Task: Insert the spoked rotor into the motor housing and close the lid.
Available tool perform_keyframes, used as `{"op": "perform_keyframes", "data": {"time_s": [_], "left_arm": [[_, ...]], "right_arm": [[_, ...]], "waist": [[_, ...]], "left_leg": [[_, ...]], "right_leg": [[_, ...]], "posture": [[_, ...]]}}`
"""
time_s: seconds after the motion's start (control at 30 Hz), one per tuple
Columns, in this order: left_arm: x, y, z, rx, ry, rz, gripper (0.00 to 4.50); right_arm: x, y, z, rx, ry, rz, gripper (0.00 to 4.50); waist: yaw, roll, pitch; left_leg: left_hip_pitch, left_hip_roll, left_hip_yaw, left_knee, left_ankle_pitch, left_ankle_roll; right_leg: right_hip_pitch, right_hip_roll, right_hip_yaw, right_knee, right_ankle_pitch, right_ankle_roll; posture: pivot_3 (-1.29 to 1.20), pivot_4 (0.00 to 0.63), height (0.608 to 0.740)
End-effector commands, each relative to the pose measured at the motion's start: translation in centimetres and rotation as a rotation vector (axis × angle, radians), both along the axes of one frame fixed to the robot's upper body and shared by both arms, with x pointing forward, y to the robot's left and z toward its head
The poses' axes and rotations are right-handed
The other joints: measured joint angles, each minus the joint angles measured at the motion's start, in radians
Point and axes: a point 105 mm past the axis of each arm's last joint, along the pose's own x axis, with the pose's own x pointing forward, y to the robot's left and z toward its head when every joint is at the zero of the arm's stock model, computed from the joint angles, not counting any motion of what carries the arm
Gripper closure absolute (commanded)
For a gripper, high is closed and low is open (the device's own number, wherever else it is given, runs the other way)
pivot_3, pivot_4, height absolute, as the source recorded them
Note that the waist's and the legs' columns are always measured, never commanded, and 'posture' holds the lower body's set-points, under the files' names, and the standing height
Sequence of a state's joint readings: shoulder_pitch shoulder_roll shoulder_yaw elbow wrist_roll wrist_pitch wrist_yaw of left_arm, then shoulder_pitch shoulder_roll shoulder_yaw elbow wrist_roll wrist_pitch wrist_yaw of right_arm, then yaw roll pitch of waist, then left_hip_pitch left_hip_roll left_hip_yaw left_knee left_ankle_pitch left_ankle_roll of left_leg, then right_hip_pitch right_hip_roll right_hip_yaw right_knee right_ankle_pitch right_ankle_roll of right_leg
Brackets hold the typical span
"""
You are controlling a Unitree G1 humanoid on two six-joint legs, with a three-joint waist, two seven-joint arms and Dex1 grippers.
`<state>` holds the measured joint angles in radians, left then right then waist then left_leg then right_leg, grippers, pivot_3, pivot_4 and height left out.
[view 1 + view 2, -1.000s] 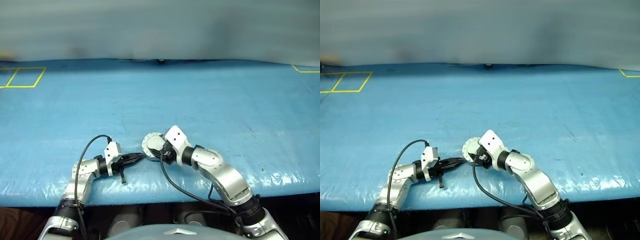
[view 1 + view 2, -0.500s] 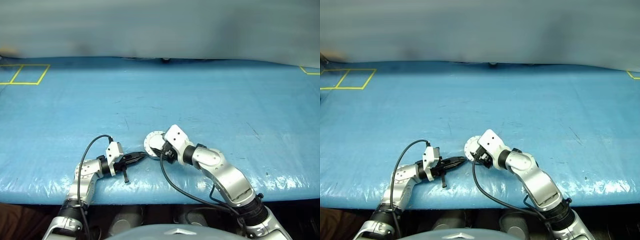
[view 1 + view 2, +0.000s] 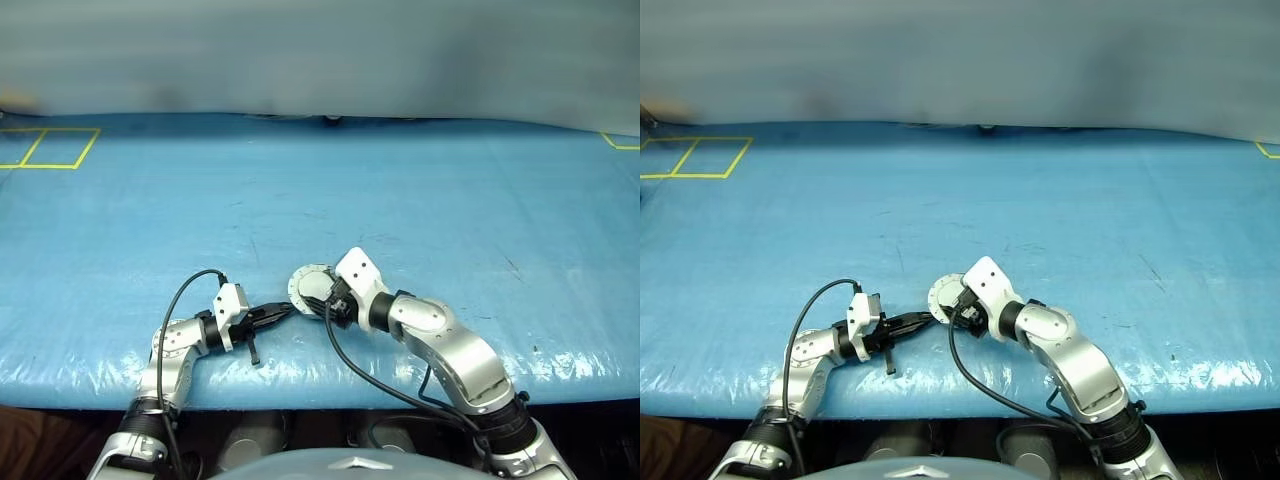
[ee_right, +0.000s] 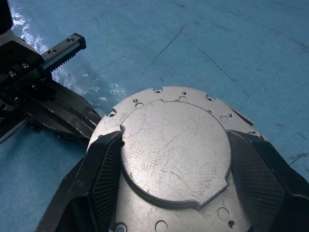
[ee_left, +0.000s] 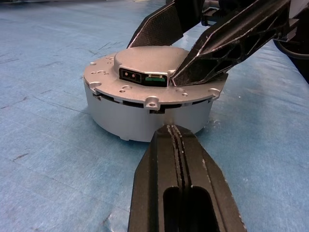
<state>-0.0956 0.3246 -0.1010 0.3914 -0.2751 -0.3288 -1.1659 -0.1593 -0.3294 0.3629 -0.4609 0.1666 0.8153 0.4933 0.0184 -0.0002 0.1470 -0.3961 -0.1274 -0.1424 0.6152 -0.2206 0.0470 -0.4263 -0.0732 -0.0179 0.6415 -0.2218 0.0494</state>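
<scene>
Our right end effector straddles the motor housing with its fingers spread wide, one against each side of the raised round boss on the lid, which lies flat and closed on top. The spoked rotor we take to be inside already, hidden. The left end effector is fully closed, empty, its tip touching or just short of the housing's side wall, pointing level at it from the left. The housing sits near the table's front edge, about midway along it. Being round, the housing has no long axis. Both arms are at it; we judge the right one placed to press the lid home while the left braces.
</scene>
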Motion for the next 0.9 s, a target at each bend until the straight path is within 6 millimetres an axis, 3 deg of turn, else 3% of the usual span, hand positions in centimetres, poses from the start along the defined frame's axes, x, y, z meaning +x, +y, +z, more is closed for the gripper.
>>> {"op": "perform_keyframes", "data": {"time_s": [0.03, 0.17, 0.37, 0.9], "left_arm": [[0.0, -0.1, -0.6, 0.015, 0.021, 0.003, 4.50], [0.0, -0.1, -0.6, 0.016, 0.022, 0.003, 4.50], [-0.1, -0.1, -0.7, 0.018, 0.030, -0.002, 4.50], [-0.3, -0.2, -0.9, 0.017, 0.039, -0.003, 4.50]], "right_arm": [[-0.2, 0.1, -0.7, -0.033, 0.008, 0.004, 1.49], [0.2, -0.4, -1.3, -0.091, -0.011, -0.010, 1.49], [0.3, -0.7, -0.1, -0.084, -0.047, 0.003, 1.49], [0.3, -0.7, 0.2, -0.058, -0.018, 0.068, 1.49]], "waist": [[0.000, 0.000, 0.000], [0.000, 0.000, 0.000], [0.000, 0.000, 0.000], [0.000, 0.000, 0.000]], "left_leg": [[0.000, 0.000, 0.000, 0.000, 0.000, 0.000], [0.000, 0.000, 0.000, 0.001, 0.000, 0.000], [0.000, 0.000, 0.000, 0.004, 0.000, 0.001], [0.000, -0.002, 0.000, 0.006, -0.001, 0.003]], "right_leg": [[0.000, 0.000, 0.000, 0.000, 0.000, 0.000], [0.001, 0.000, 0.000, 0.001, 0.000, 0.000], [0.001, 0.000, 0.000, 0.001, 0.001, 0.001], [0.002, 0.000, 0.000, 0.001, 0.001, 0.001]], "posture": [[0.00, 0.150, 0.740], [0.00, 0.150, 0.740], [0.00, 0.150, 0.740], [0.00, 0.150, 0.740]]}}
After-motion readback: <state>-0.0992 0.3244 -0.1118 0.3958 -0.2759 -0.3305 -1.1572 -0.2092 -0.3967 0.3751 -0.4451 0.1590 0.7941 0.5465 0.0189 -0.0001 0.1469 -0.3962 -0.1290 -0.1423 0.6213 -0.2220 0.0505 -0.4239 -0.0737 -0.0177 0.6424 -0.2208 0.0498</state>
